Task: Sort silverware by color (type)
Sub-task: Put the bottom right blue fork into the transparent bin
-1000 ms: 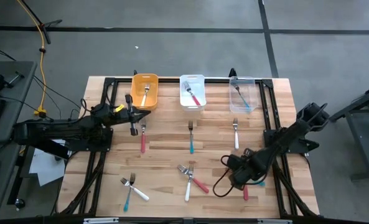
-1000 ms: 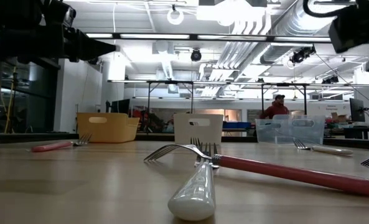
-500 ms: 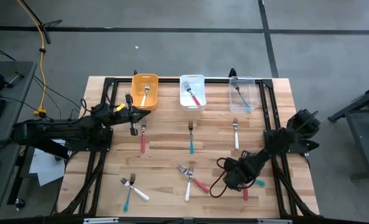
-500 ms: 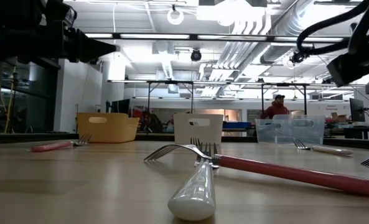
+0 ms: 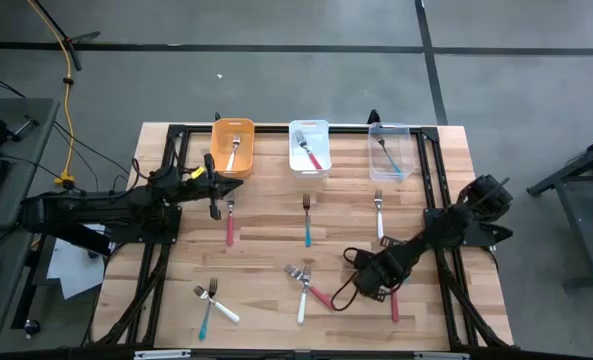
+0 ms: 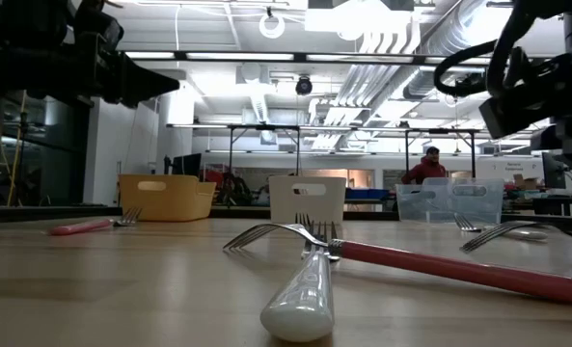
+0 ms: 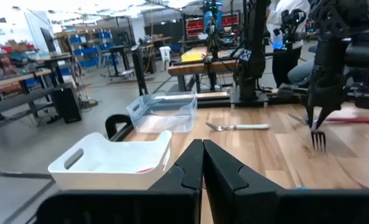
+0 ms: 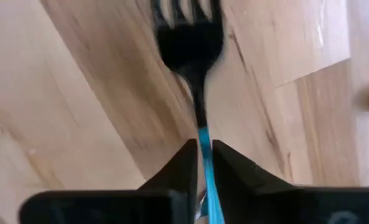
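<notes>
**Right jaws gripped a teal fork above the desk**

The right gripper (image 5: 368, 282) hung over the right-front part of the desk (image 5: 266, 225), its jaws closed on the teal-blue handle of a fork (image 8: 200, 93); in the right wrist view the handle ran between the two fingers (image 8: 181, 165) and the tines pointed away over the wood; in the left wrist view that fork hung tines-down clear of the desk.

The left gripper (image 5: 216, 195) waited near the orange bin (image 5: 232, 148), jaws closed on nothing, fingers (image 7: 190, 165) pressed together.

A fork lay in each of the three bins: the orange bin, the white bin (image 5: 309, 148) and the clear bin (image 5: 390, 150); three more lay in a row in front of them, red (image 5: 229, 222), teal (image 5: 307, 222) and white (image 5: 379, 216); a crossed cluster of forks (image 5: 306, 285) sat at the front centre, another pair (image 5: 211, 303) at the front left, and a red fork (image 5: 394, 305) lay just beside the right gripper.
</notes>
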Motion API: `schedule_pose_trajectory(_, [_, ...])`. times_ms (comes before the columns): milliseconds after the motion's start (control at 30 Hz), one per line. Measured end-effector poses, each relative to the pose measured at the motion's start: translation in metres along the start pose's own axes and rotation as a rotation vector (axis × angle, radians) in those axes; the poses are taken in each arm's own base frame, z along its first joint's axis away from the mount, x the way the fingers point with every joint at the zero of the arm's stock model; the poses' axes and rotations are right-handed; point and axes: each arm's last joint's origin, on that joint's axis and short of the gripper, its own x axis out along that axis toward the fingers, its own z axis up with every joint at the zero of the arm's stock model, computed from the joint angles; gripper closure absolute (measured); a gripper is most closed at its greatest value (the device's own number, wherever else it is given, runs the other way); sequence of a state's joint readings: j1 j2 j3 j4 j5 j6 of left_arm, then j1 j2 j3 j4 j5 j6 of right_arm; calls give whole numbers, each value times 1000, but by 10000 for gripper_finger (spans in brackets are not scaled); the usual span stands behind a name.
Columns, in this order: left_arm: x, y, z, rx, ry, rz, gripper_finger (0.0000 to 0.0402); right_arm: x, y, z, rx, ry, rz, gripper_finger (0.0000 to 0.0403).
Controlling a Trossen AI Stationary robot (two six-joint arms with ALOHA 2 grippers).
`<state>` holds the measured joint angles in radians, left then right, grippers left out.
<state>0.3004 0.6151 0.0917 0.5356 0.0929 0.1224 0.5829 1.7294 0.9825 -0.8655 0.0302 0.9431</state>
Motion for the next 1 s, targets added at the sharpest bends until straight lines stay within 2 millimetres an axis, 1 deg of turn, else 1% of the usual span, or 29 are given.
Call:
schedule_pose_trajectory(67, [0, 0, -1, -13, 8, -1, 401, -2, -2, 1, -18, 14, 3, 389])
schedule_pose_trajectory(133, [0, 0, -2, -15, 16, -2, 401, -7, -3, 3, -34, 10, -5, 400])
schedule_pose_trajectory(300, [0, 0, -2, -13, 17, -2, 401, -25, -4, 8, -44, -28, 12, 401])
schedule_pose_trajectory(400, [0, 0, -2, 17, 16, -2, 401, -34, -3, 10, -39, -71, 25, 401])
schedule_pose_trajectory(467, [0, 0, -2, 19, 16, -2, 401, -36, -3, 11, -23, -85, 36, 399])
schedule_pose_trajectory(567, [0, 0, -2, 22, 16, -2, 401, -33, -3, 11, -25, -98, 44, 396])
schedule_pose_trajectory(667, [0, 0, -2, 27, 16, -2, 401, -25, -3, 11, -39, -102, 51, 377])
schedule_pose_trajectory(900, [0, 0, -1, 27, 15, -2, 401, -5, -8, 6, -59, -111, 60, 287])
schedule_pose_trajectory(1000, [0, 0, -1, 27, 15, -2, 401, 3, -11, 3, -77, -118, 64, 263])
